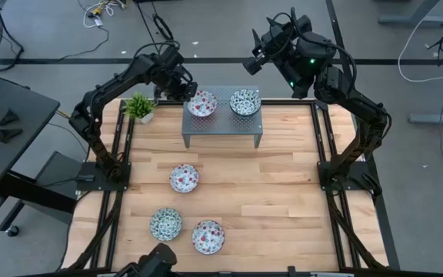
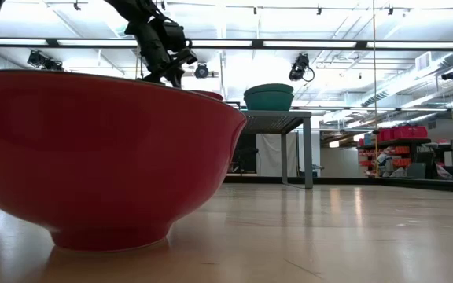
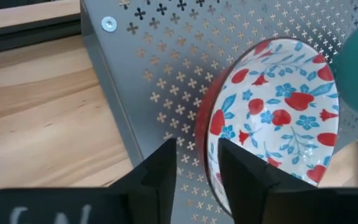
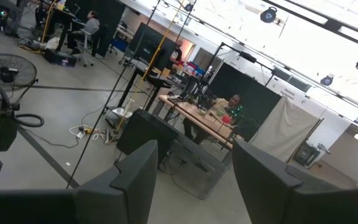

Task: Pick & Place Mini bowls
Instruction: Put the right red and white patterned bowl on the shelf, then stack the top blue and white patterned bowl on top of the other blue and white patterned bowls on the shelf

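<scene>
A: Where's the left gripper (image 3: 194, 165) rn?

B: Up on the grey perforated stand (image 1: 221, 123), at the red-patterned mini bowl (image 1: 201, 103). Its fingers (image 3: 160, 171) straddle the bowl's near rim, one outside, one inside, w/ a gap either side of the rim. Parted, not clamping. Bowl sits flat on the stand.

A: And next to it?

B: Two stacked teal-patterned mini bowls (image 1: 245, 101), just beside the red one, same stand top, a bit apart.

A: Right gripper (image 1: 254, 63)?

B: Raised past the far edge of the table, pointing out into the room. Fingers (image 4: 132, 168) partly open, nothing between them.

A: Other bowls?

B: Three on the wood table (image 1: 283, 185). A red-patterned one (image 1: 184, 178) mid-table in front of the stand. Nearer the front edge, a teal-patterned one (image 1: 165, 224) and another red-patterned one (image 1: 208, 236), close together. Small potted plant (image 1: 140, 107) at the far left corner, beside the stand.

A: Only six?

B: Six that I can see.
</scene>
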Controlling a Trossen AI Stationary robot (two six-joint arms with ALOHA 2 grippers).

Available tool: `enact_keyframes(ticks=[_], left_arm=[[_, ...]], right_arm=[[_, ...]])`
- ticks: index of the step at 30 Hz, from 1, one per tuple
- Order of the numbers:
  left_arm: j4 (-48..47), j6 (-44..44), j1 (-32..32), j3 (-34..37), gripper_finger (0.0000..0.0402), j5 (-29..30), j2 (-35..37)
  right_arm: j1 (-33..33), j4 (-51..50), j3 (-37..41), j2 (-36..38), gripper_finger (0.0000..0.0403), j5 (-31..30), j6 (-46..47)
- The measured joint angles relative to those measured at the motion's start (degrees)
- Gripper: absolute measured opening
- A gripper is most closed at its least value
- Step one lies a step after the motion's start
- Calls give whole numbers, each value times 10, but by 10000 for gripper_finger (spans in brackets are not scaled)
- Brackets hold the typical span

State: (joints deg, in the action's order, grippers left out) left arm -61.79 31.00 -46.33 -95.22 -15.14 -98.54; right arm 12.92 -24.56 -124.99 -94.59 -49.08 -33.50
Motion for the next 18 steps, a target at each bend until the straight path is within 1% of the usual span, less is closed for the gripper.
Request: enact_keyframes(ticks=[4, 8, 14, 18], left_arm=[[-12, -5, 0, -34, 154, -1, 0], [-42, -32, 0, -97, 174, -13, 0], [-94, -71, 26, -206, 181, -5, 0], [-133, -89, 53, -258, 181, 6, 0]], right_arm=[[0, 0, 0, 0, 210, 0, 0], [0, 0, 0, 0, 210, 0, 0], [0, 0, 0, 0, 210, 0, -1], [0, -7, 0, 0, 210, 0, -1]])
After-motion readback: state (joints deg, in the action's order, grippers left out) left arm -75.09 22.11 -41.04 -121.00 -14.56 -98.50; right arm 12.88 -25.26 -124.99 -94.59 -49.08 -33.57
